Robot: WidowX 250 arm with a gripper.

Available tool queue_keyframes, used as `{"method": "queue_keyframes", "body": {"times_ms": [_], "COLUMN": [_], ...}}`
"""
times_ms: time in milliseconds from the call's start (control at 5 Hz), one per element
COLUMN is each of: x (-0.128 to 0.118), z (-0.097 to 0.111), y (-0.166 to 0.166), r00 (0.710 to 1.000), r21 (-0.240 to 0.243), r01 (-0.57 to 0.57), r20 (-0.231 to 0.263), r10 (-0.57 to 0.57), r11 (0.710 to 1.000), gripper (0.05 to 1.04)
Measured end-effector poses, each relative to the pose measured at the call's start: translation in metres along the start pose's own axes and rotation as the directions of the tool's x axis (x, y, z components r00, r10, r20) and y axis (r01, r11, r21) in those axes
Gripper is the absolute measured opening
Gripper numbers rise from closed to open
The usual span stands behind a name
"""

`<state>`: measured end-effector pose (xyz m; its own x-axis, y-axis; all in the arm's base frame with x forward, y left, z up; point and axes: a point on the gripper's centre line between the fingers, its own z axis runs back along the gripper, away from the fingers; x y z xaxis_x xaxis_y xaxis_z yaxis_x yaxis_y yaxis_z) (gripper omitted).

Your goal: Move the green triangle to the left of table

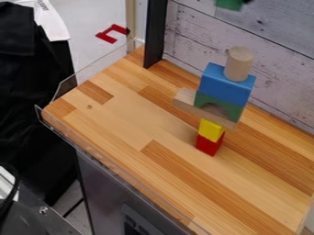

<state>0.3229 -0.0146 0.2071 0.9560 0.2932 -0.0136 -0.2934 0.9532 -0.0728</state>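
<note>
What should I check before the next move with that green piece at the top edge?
1. Green piece is the triangle: cannot tell, the view's edge cuts it off.
2. Green piece on the table's left: not ok.
3. Secure hold on it: cannot tell.
4. Tower standing on its red block: ok.
5. Wooden cylinder upright on the blue block: ok.
</note>
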Motion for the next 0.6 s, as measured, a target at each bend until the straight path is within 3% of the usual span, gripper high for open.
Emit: {"method": "queue_keyframes", "body": {"times_ms": [200,400,600], "x": [0.005,0.003,-0.004], "z": [-0.011,-0.037,-0.059], "y": [0.030,0.063,0.081], "r00": [0.998,0.989,0.991], "r21": [-0.021,-0.039,-0.020], "r01": [-0.064,-0.134,-0.105], "r20": [-0.026,-0.067,-0.083], "r10": [0.063,0.131,0.103], "r11": [0.998,0.990,0.994], "gripper": [0.537,0.537,0.537]}}
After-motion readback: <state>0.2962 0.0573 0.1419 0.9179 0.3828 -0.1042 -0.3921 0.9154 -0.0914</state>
